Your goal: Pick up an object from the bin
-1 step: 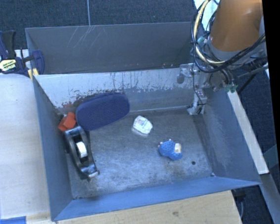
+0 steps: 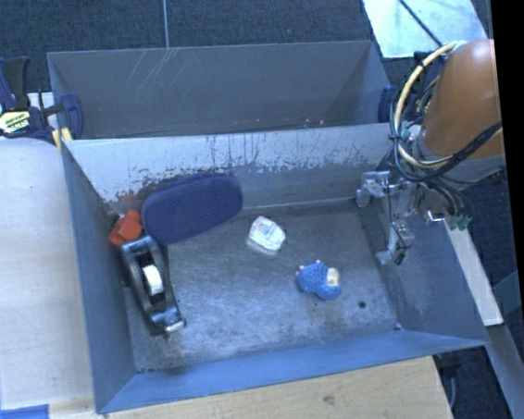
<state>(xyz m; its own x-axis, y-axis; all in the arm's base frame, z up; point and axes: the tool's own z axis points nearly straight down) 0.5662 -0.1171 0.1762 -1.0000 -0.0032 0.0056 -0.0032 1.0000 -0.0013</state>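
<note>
The pick is not yet made. The gripper (image 2: pixel 396 255) hangs at the 3 o'clock edge of the bin (image 2: pixel 259 362), low against the right wall, with nothing visibly in its hold; whether it stands open or closed cannot be told from here. Nearest to it, apart toward 9 o'clock, lies a small blue lumpy toy (image 2: pixel 318 280) on the bin floor. A small white object (image 2: pixel 266 235) lies near the centre. At 10 o'clock rests a dark blue oval pad (image 2: pixel 192 208) beside an orange piece (image 2: pixel 125 228), with a black tape dispenser (image 2: pixel 150 285) at 8 o'clock. Reaching, closing and lifting all seem left to do.
</note>
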